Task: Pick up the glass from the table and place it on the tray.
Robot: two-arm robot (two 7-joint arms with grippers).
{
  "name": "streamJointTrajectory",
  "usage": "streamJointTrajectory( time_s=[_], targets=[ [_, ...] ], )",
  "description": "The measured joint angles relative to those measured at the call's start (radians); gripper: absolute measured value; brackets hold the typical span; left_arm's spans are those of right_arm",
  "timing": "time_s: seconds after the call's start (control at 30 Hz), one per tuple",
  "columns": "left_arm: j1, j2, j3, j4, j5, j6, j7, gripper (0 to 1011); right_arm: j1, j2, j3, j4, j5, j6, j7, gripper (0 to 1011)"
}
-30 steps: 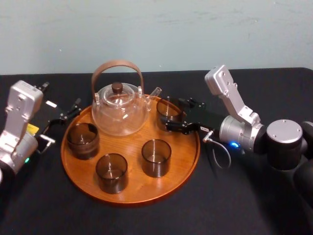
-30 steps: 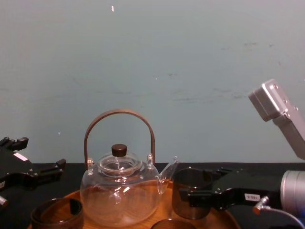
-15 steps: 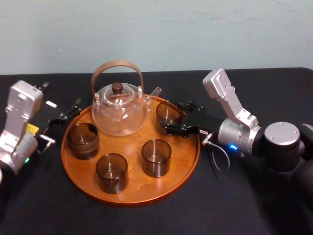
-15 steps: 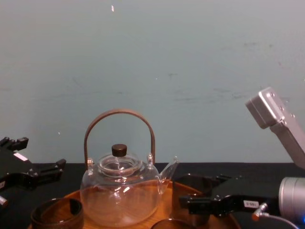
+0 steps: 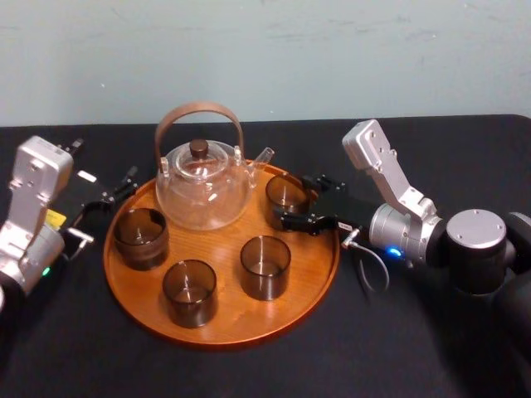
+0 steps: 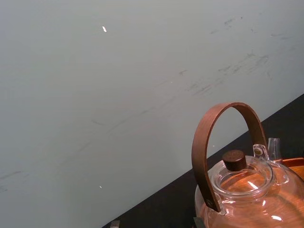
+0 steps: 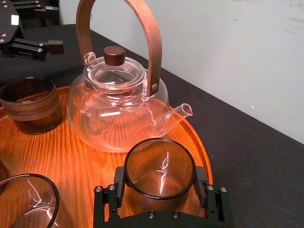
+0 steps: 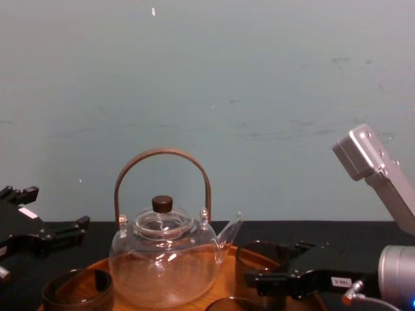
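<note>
Standing on the tray (image 5: 222,253) right of centre, glass (image 5: 288,193) is clasped at both sides by right gripper (image 5: 297,199), teapot (image 5: 202,186) just beside, left gripper (image 5: 112,189) parked at left, fingers apart.

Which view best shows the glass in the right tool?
The right wrist view: the glass sits on the tray, held by the right tool, rim visible. The head view shows it small beside the teapot; the chest view shows its side, partly behind the tool. The left tool is parked.
</note>
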Motion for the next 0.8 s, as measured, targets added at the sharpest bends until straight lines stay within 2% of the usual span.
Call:
streamJointTrajectory(
  time_s=[0.27,0.5,0.8],
  targets=[
    [0.0,0.0,0.0,0.0,0.0,0.0,0.0,1002,0.0,0.0,0.0,0.0,0.001,0.001,0.0,888],
    [0.0,0.0,0.0,0.0,0.0,0.0,0.0,1001,0.0,0.001,0.001,0.0,0.002,0.001,0.001,1002],
    [0.0,0.0,0.0,0.0,0.0,0.0,0.0,1001,-0.001,0.001,0.003,0.0,0.006,0.0,0.005,1002]
  ],
)
